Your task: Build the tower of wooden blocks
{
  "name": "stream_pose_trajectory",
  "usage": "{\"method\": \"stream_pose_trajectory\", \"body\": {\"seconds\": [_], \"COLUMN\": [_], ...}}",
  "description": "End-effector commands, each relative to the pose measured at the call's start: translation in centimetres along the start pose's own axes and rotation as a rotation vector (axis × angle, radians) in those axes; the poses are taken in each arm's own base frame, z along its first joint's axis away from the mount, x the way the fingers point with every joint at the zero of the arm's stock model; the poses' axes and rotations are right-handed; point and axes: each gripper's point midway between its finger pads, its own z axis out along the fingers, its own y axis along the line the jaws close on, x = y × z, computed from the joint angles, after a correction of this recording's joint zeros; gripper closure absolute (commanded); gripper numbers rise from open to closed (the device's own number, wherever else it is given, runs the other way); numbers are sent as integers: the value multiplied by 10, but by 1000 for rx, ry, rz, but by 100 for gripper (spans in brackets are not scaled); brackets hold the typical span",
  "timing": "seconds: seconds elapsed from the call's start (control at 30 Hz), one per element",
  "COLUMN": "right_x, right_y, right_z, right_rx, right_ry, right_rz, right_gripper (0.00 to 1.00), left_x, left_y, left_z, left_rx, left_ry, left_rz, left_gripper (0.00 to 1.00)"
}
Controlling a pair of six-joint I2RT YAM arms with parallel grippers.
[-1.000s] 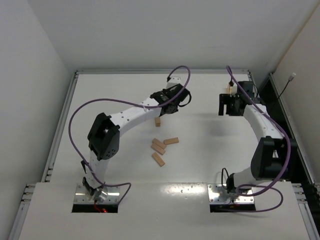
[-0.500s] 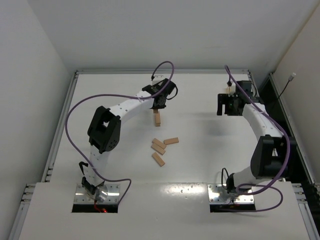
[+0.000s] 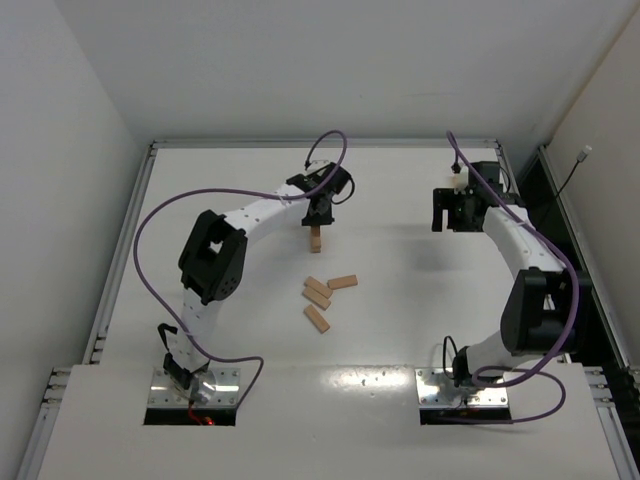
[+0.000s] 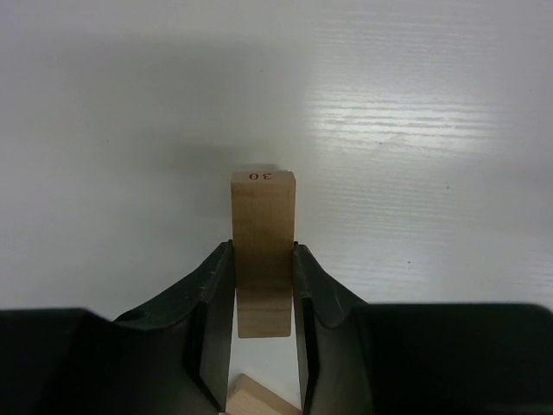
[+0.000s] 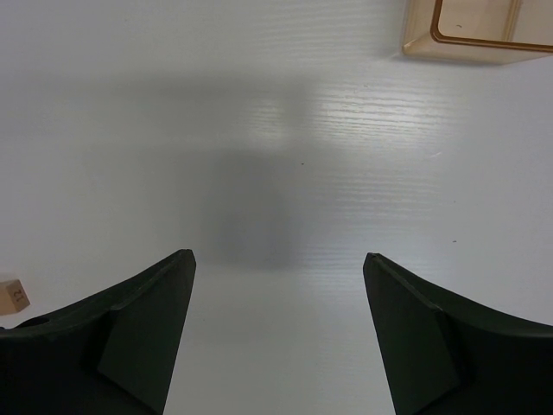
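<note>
Toward the far middle of the counter, the left claw is pinching one block. Its dark, smooth fingers press against both long sides of the bar. The block's long axis runs straight out along the fingers, away from the wrist camera. The end face beyond the tips carries a printed 30. A corner of a second block shows low between the fingers, turned at an angle to the first. Whether the two touch I cannot tell, so I cannot say if a tower has been started.

Four loose blocks lie flat and close together on the counter, nearer the arm bases than the left claw, with their long axes at differing angles. The left arm is plainly the nearer to them. The right claw hangs spread wide, holding nothing, at the far right and well apart from the pile. A translucent orange tray sits ahead of it and off to one side.

All the blocks are plain rectangular bars of pale, fine-grained wood with square edges. Their flat faces should stack well but, being narrow, likely forgive little misalignment. The counter is white and faintly glossy.
</note>
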Motion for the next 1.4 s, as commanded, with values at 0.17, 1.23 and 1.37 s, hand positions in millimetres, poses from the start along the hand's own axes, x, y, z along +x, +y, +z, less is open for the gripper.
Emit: {"method": "stream_pose_trajectory", "body": {"seconds": [0.17, 1.23, 1.37], "right_x": [-21, -17, -17], "right_y": [2, 3, 3], "right_z": [-4, 2, 2], "right_rx": [-4, -14, -14], "right_ry": [-53, -33, -33], "right_rz": [-4, -12, -12], "right_gripper": [24, 24, 25], "left_x": [13, 28, 32], "left_y": [3, 5, 5], "left_z": [11, 30, 33], "left_rx": [12, 30, 32], "left_ry": [42, 88, 100], "left_rz": [-18, -8, -5], "left_gripper": [100, 91, 77]}}
